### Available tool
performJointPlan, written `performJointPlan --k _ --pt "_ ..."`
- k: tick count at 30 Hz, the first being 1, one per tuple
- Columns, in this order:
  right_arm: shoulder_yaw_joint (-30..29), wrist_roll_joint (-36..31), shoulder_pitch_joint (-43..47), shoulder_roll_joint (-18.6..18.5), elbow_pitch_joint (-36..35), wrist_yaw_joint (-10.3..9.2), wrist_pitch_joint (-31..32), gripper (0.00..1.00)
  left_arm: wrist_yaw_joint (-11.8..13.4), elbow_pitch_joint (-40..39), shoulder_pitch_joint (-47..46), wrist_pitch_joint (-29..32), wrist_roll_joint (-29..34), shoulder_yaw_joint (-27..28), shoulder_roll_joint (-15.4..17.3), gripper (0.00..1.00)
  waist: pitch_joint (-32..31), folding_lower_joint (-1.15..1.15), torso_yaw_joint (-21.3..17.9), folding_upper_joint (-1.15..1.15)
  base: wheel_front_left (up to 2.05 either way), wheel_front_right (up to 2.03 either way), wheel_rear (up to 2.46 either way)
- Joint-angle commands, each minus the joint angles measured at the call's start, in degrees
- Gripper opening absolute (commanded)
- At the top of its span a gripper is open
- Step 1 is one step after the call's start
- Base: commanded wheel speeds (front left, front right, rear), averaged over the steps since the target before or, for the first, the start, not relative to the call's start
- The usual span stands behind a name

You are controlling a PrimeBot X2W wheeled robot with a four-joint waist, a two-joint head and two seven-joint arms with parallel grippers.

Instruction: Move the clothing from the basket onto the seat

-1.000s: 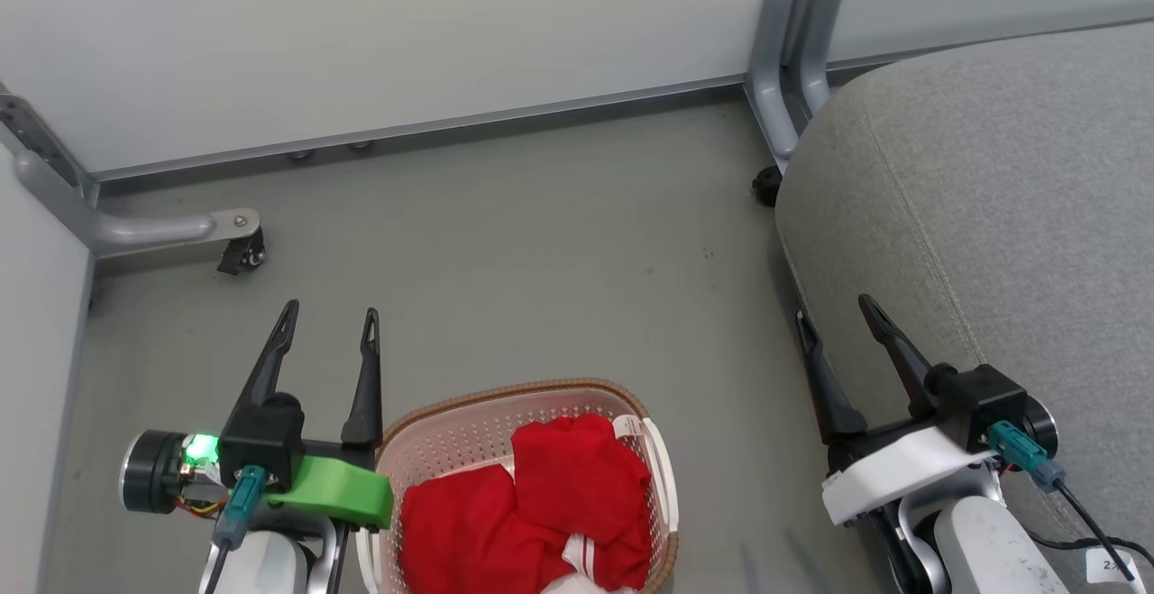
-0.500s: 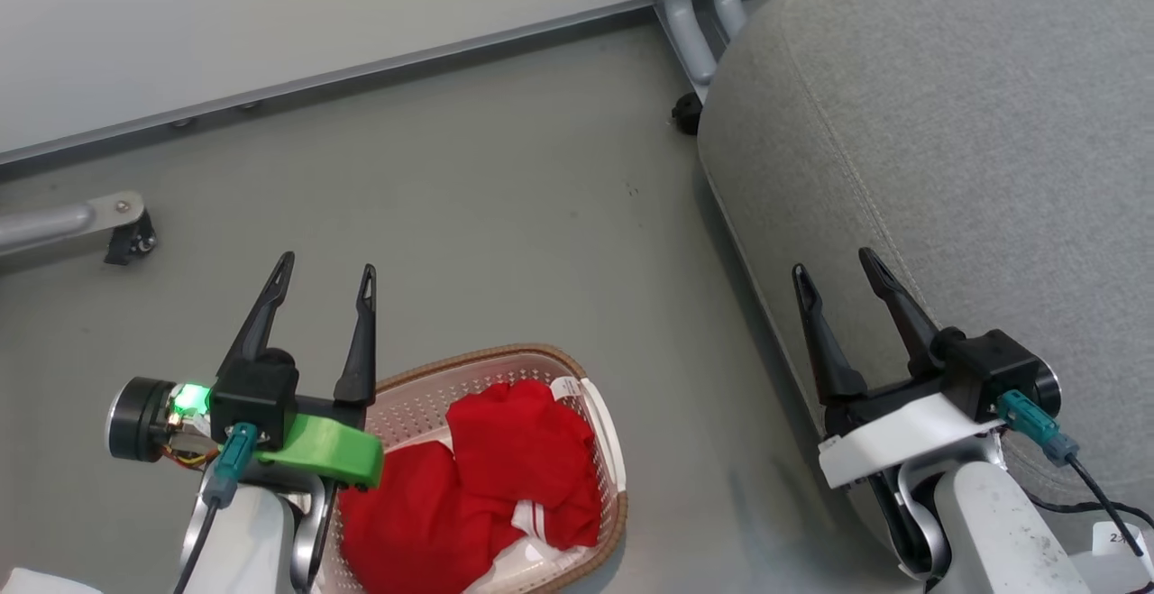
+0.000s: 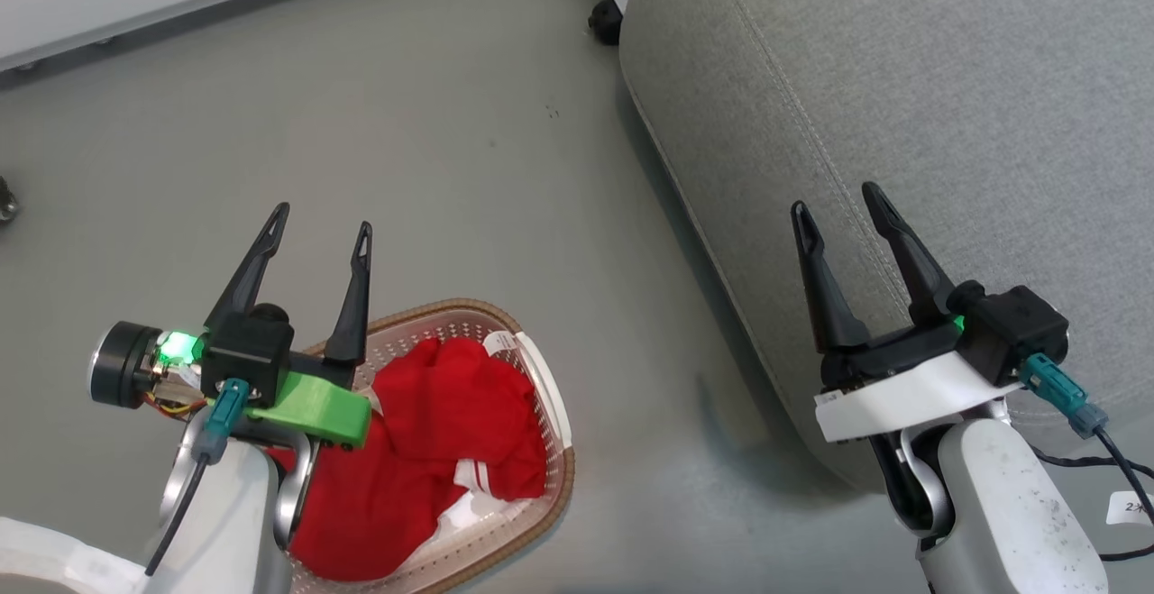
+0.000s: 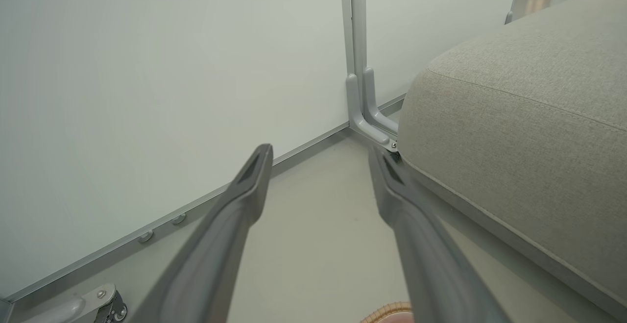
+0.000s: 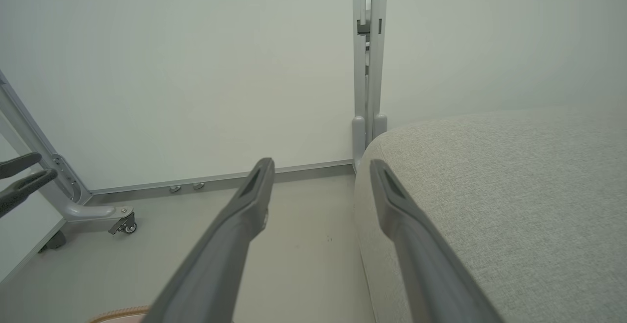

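Both grippers are spread wide and hold nothing. The left gripper (image 3: 322, 217) hangs with its 2 dark fingers aimed out over bare floor (image 3: 433, 125), and the right gripper (image 3: 834, 198) has its fingers over the near edge of the seat (image 3: 902, 80).

All the clothing (image 3: 433, 432) is in the basket (image 3: 424, 310), which sits on the floor on the robot's left, well apart from the seat. None of it lies on the grey cushion yet.

The coming move turns on this: the red heap lies below the left gripper and back behind its fingertips, partly under that wrist. The fingers point past the far rim, not into the basket. I judge the left arm much the nearer. It would have to tip down and draw back to reach the cloth, while the right arm is far off across open floor.

The heap looks like 2 garments bunched together. Its long axis runs slantwise, from close by the robot out toward the far rim and somewhat toward the seat, with a white trim band (image 3: 482, 477) at its seat-side edge. The basket's visible white handle (image 3: 545, 387) faces the seat. The left arm hides its other end, so I cannot tell its long axis.
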Motion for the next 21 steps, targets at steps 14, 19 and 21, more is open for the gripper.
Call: performJointPlan --k 14,19,21 --pt "0.56 2.23 -3.44 -0.15 -4.79 -0.01 -0.1 1.0 -1.4 5.62 -6.71 -0.06 0.73 -3.42 3.74 1.0 11.46 0.0 -5.24 0.52 0.0 0.0 0.0" --pt "0.96 2.6 -4.45 -0.17 -5.91 -0.02 -0.1 1.0 -1.69 9.59 -8.42 -0.06 0.96 -5.43 4.99 1.0 14.03 0.0 -5.52 0.52 0.0 0.0 0.0" --pt "1.14 2.68 -5.02 -0.15 -6.38 -0.02 -0.1 1.0 -1.77 11.61 -9.22 -0.06 0.93 -6.39 5.62 1.0 15.19 0.0 -5.68 0.52 0.0 0.0 0.0"
